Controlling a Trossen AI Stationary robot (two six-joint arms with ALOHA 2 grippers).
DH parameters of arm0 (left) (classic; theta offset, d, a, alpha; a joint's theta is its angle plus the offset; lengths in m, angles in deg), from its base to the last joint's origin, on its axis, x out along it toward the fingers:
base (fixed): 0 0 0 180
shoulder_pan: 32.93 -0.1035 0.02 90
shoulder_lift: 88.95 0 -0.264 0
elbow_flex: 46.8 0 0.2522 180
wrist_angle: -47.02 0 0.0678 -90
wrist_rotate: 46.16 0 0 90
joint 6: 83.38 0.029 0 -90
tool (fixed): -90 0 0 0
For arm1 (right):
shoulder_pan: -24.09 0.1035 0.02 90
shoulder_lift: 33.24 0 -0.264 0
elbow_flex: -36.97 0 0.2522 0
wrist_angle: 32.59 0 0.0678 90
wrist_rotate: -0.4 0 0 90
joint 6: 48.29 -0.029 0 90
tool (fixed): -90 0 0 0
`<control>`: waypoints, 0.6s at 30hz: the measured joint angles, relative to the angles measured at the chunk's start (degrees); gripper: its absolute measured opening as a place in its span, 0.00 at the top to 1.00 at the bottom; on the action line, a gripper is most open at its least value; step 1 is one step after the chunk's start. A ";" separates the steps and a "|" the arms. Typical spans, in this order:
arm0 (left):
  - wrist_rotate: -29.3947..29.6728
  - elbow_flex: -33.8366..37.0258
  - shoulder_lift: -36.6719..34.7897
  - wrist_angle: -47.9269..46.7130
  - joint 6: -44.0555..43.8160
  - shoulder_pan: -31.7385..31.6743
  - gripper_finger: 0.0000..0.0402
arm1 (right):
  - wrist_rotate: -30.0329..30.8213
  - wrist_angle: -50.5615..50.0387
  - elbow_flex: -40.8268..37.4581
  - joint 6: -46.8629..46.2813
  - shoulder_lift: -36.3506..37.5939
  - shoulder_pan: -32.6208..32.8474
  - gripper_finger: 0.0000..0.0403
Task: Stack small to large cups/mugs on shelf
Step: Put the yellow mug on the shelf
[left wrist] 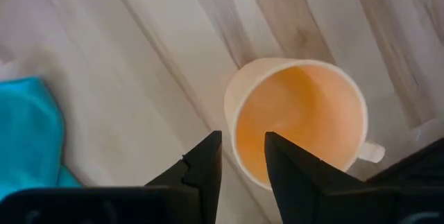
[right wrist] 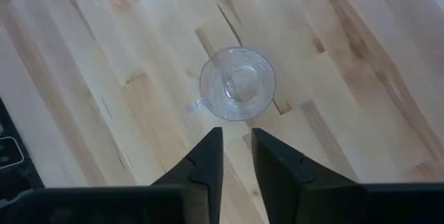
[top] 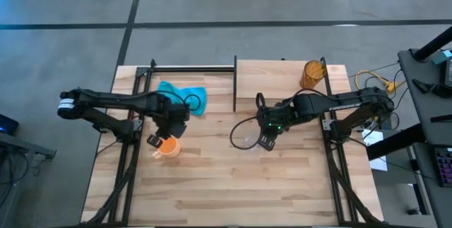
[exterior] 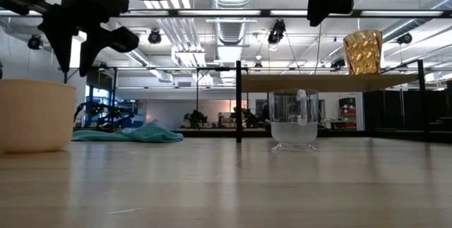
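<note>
Right gripper [right wrist: 236, 156] hanging above tabletop, fingers parted by a narrow gap, holding nothing; small clear glass cup [right wrist: 238, 84] directly below and just ahead of fingertips, upright on wood, apart from them. Likely lined up for a descent onto the rim.

Left gripper [left wrist: 241, 160] likewise raised, fingers slightly apart, empty; mid-sized orange mug with handle [left wrist: 300, 120] right underneath, upright, one fingertip over its rim edge in wrist view, no contact judged from low view. Crumpled teal cloth [top: 185, 97] off to the side of this gripper, toward table's far edge, not part of the job.

Farther out from right gripper: raised light-wood shelf on black posts [top: 272, 73], with taller amber-gold textured cup [top: 312, 74] on it near far corner, apparently base of the stack. Largest already up; glass and mug not yet shelved, so early stage.
</note>
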 joint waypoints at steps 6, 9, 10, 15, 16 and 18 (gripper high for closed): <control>-0.13 0.00 1.64 4.97 0.03 0.58 0.76 | 0.04 3.20 0.00 0.00 0.00 -0.13 0.82; -0.01 0.00 3.67 6.83 0.07 0.60 0.76 | 0.04 4.47 0.00 -0.01 0.00 -0.12 0.81; 0.09 0.00 4.47 6.79 0.13 0.60 0.76 | 0.04 4.65 0.00 -0.08 0.00 -0.12 0.81; 0.86 -0.02 7.13 6.11 0.35 0.60 0.76 | 0.04 4.94 0.00 -0.46 0.00 -0.09 0.82; 0.92 -0.03 7.14 5.85 0.43 0.60 0.77 | 0.04 4.96 0.00 -0.46 0.00 -0.09 0.82; 0.94 -0.02 6.69 5.55 1.38 0.61 0.78 | 0.04 4.96 0.00 -0.46 0.00 -0.09 0.83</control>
